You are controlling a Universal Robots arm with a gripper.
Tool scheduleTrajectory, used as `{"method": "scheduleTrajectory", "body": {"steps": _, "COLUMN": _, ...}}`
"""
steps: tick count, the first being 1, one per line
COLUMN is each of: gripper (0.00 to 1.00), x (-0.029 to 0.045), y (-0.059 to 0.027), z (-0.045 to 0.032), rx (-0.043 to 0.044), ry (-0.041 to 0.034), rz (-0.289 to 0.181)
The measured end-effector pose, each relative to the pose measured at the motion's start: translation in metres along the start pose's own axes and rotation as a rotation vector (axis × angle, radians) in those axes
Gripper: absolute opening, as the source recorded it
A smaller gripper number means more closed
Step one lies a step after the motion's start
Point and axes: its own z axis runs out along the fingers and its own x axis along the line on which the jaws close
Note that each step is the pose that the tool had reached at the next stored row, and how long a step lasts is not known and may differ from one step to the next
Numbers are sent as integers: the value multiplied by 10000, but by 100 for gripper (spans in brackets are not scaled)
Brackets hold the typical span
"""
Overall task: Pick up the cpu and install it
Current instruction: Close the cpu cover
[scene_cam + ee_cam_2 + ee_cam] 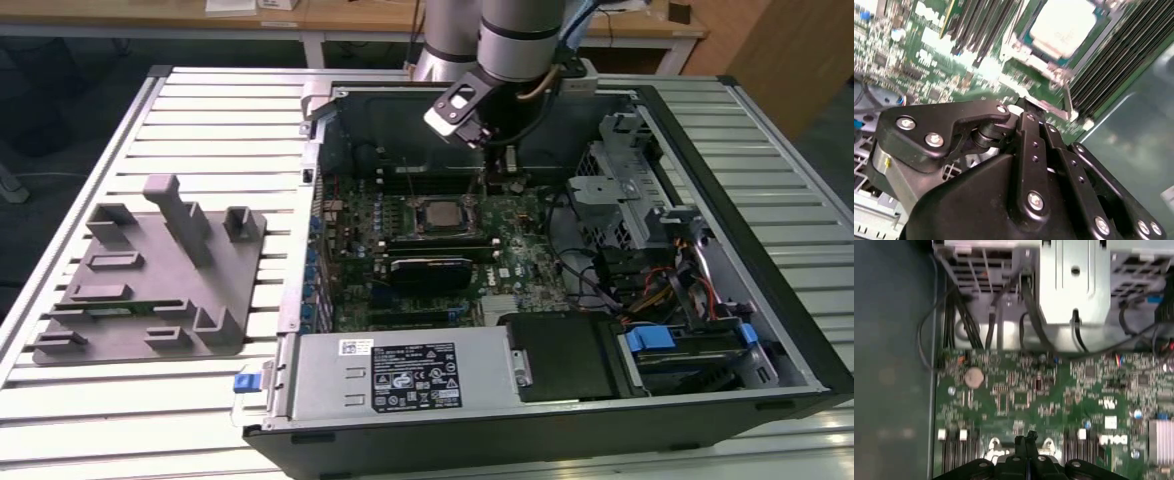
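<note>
the cpu (441, 212) lies flat in its socket on the motherboard (534, 275), a little above the middle of the exterior view, inside the open case (801, 340) that lies on the slatted worktop (147, 420). the pincer (499, 176) hangs just above and toward the exterior view's right of the cpu, apart from it, and in the first wrist view its fingers (1020, 445) meet tip to tip with nothing between them. a grey tray (147, 290) with upright posts sits on the exterior view's left, beside the case.
</note>
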Motion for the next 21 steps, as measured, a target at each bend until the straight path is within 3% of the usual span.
{"method": "scheduleTrajectory", "body": {"steps": 6, "gripper": 11, "x": 3, "y": -211, "z": -10, "rx": -9, "ry": 8, "rz": 3}}
{"method": "scheduleTrajectory", "body": {"steps": 13, "gripper": 11, "x": 2, "y": -233, "z": -10, "rx": -9, "ry": 2, "rz": 2}}
{"method": "scheduleTrajectory", "body": {"steps": 14, "gripper": 11, "x": 3, "y": -232, "z": -8, "rx": 35, "ry": 3, "rz": 2}}
{"method": "scheduleTrajectory", "body": {"steps": 18, "gripper": 11, "x": 3, "y": -225, "z": -3, "rx": 438, "ry": -3, "rz": -7}}
{"method": "scheduleTrajectory", "body": {"steps": 21, "gripper": 11, "x": 3, "y": -225, "z": -4, "rx": 486, "ry": -10, "rz": -8}}
